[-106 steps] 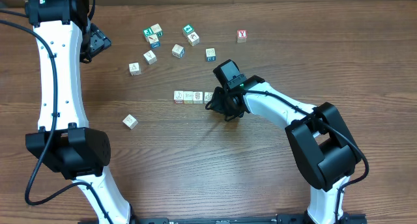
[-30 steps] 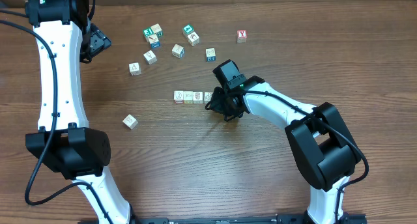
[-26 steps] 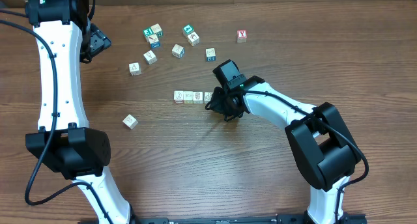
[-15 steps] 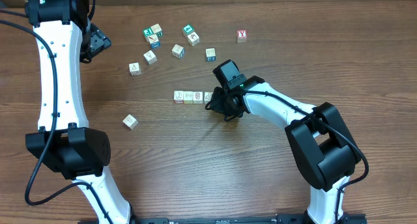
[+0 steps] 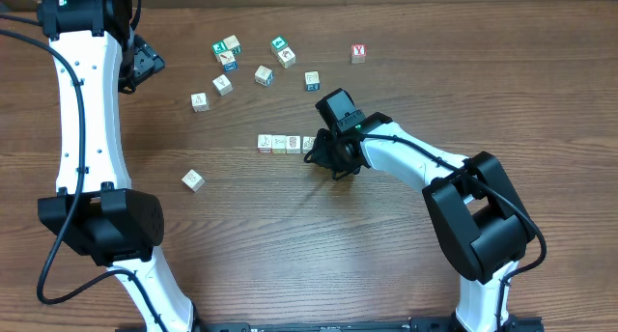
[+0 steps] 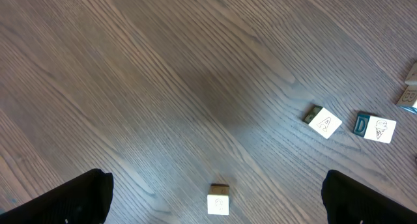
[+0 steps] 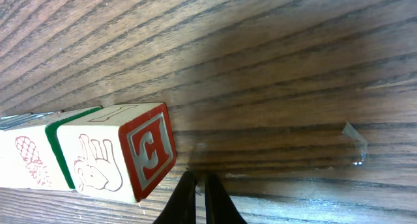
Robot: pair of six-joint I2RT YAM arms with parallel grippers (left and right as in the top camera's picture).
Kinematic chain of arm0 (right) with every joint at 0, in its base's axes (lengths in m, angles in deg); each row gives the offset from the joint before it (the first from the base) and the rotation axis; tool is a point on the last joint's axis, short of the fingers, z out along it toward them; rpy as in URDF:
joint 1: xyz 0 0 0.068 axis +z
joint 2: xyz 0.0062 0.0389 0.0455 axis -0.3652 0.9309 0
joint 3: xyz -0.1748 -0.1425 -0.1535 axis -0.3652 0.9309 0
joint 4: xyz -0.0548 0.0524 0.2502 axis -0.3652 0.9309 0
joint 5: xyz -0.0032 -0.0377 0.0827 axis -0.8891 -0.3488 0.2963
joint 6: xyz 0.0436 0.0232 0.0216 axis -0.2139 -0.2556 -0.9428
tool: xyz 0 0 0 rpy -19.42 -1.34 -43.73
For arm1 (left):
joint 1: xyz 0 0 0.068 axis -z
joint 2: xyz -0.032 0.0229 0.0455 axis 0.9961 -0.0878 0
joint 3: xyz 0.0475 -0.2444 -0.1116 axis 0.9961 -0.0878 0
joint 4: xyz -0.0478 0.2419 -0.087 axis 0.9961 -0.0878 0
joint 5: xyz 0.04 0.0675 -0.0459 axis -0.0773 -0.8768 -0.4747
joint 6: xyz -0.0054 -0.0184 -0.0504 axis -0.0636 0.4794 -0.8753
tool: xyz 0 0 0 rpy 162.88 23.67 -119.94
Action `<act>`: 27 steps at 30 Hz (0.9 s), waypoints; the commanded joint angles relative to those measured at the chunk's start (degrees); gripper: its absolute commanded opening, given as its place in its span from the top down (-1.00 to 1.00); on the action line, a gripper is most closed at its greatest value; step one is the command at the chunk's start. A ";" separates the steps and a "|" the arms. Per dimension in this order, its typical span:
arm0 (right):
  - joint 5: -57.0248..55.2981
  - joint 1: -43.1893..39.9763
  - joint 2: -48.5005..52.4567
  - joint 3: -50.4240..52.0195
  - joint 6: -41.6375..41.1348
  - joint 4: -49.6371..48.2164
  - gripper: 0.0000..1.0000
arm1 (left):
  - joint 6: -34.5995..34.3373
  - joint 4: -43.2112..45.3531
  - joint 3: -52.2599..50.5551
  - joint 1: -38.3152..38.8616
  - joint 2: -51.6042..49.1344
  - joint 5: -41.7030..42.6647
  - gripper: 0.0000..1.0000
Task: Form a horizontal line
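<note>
right gripper (image 7: 197, 199): clenched on nothing, tips at the lower edge, just beside the end cube (image 7: 140, 152), probably to nudge it flush
horizontal line (image 5: 286, 143): pale cubes side by side, frame centre
loose cubes (image 5: 263, 75): scattered above the row
left gripper (image 5: 143, 64): spread wide, empty, upper left
</note>
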 commanded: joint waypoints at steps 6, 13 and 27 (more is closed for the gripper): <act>-0.94 0.59 2.49 1.88 -0.17 1.62 0.92 | 1.25 -0.09 0.74 0.39 0.46 0.02 -1.00; -0.96 0.59 2.49 1.88 -0.20 1.36 0.92 | 1.25 -0.09 0.74 0.39 0.46 0.02 -1.00; -1.01 0.59 2.49 1.88 -0.15 -0.87 0.92 | 1.25 -0.09 0.74 0.39 0.46 0.02 -1.00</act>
